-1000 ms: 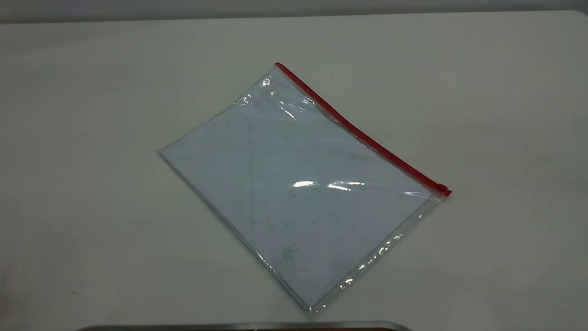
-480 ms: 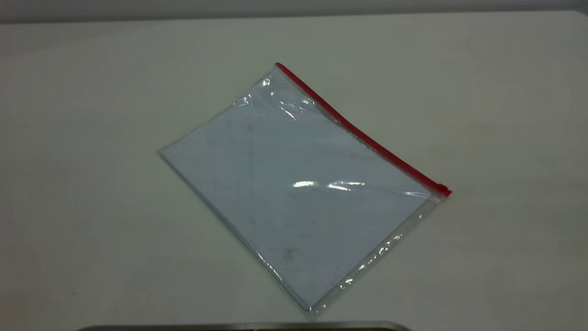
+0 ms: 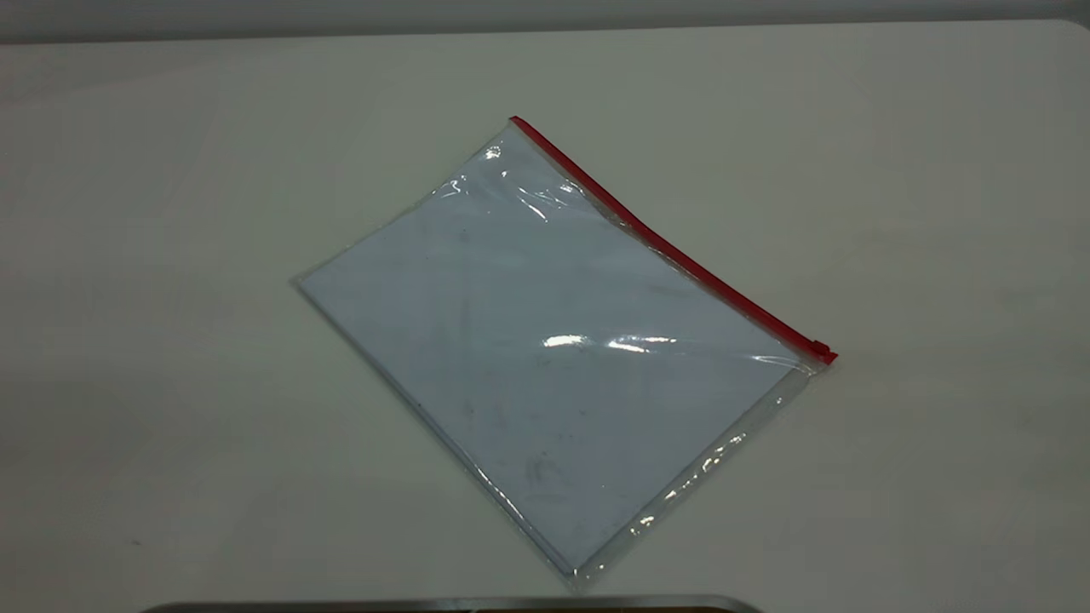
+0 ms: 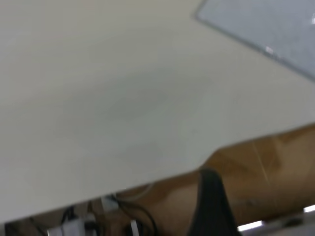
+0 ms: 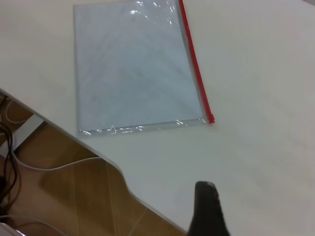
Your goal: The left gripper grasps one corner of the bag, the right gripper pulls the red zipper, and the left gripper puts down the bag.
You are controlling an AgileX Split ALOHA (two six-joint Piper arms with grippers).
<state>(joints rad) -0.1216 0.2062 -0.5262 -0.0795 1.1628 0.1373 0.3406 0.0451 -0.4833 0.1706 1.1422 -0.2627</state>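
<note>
The bag (image 3: 553,340) lies flat on the white table (image 3: 170,255), turned diagonally, with a pale blue-white sheet inside. The red zipper (image 3: 673,247) runs along its far right edge, and the small red slider tab (image 3: 820,349) sits at the right end. A clear corner of the bag (image 3: 513,129) is at the zipper's far end. Neither gripper shows in the exterior view. The right wrist view shows the bag (image 5: 133,69), the zipper (image 5: 196,69) and part of my right gripper (image 5: 209,211), well away from it. The left wrist view shows part of my left gripper (image 4: 209,206) beyond the table edge and one bag corner (image 4: 266,24).
A grey metal edge (image 3: 451,604) runs along the bottom of the exterior view. The table's curved front edge (image 5: 118,172) shows in both wrist views, with wooden floor (image 5: 74,191) and cables (image 5: 10,132) below it.
</note>
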